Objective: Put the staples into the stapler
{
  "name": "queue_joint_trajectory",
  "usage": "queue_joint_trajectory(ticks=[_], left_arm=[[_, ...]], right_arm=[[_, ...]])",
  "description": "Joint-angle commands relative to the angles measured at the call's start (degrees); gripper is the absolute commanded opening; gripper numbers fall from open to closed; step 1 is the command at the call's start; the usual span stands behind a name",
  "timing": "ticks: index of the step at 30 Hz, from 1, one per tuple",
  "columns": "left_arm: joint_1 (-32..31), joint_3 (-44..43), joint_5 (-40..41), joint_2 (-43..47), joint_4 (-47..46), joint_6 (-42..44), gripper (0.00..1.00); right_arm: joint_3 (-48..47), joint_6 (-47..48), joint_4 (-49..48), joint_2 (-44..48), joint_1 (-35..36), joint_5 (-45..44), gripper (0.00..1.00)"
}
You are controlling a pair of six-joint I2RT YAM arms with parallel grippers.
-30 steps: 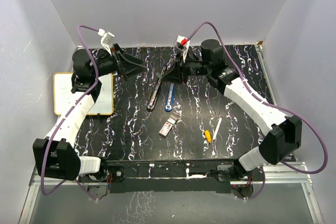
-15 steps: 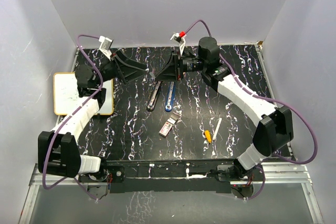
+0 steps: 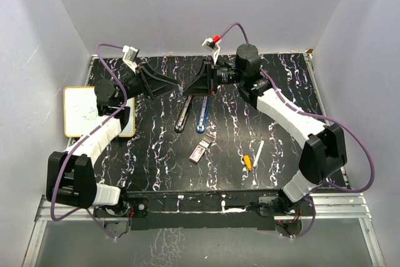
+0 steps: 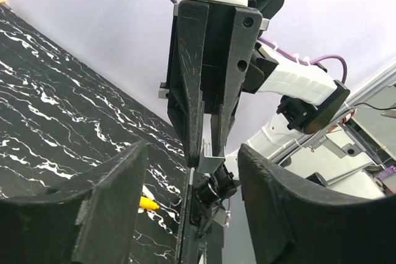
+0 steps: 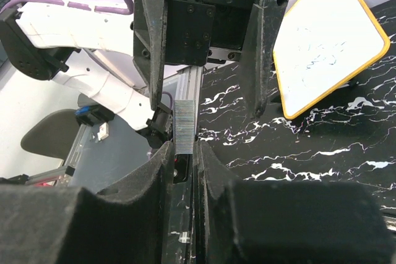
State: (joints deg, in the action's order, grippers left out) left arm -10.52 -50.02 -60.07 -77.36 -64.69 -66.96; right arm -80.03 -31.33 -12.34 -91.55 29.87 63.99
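Worktop (image 3: 281, 92), black with white veining, carries everything. Above its far middle the left arm (image 3: 100, 136) and right arm (image 3: 287, 114) reach in from opposite sides, so their tips meet nose to nose.

Two staplers lie side by side just nearer than that meeting point, both with their long axes running roughly far to near. The black stapler (image 3: 183, 112) is on the left and the blue stapler (image 3: 201, 115) on the right. The far end of the black one sits almost under the two tips. The staples box (image 3: 199, 151) rests flat on the worktop nearer again, apart from both arms and untouched.

The right fingers (image 5: 145, 196) are pressed together on a strip of staples (image 5: 184, 119), clamping its lower part. Its free end stands out past their tips along the fingers' own line, toward the left arm.

The left fingers (image 4: 111, 196) stand apart, one on each side of that free end, and hold nothing. The right wrist view puts the strip closer to one of them. Whether it touches cannot be told.

Judged from this, the strip lies straight ahead of the left fingers and in their gap, so the left arm is placed to take it. The strip's long axis looks crosswise to the stapler below and would need turning to match.
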Motion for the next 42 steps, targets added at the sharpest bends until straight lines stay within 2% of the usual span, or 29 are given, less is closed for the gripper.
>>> queue_joint_trajectory(ticks=[1, 9, 42], left_arm=[[-0.26, -0.52, 0.93, 0.97, -2.89, 0.12, 0.55], [-0.26, -1.08, 1.19, 0.82, -2.29, 0.0, 0.44], [-0.32, -1.64, 1.89, 0.55, 1.14, 0.9, 0.19]], right_arm=[[-0.25, -0.53, -3.83, 0.0, -0.29, -0.58, 0.16], [-0.04, -0.39, -3.56, 0.02, -0.29, -1.37, 0.16], [-0.83, 2.62, -0.04, -0.57, -0.25, -4.17, 0.16]])
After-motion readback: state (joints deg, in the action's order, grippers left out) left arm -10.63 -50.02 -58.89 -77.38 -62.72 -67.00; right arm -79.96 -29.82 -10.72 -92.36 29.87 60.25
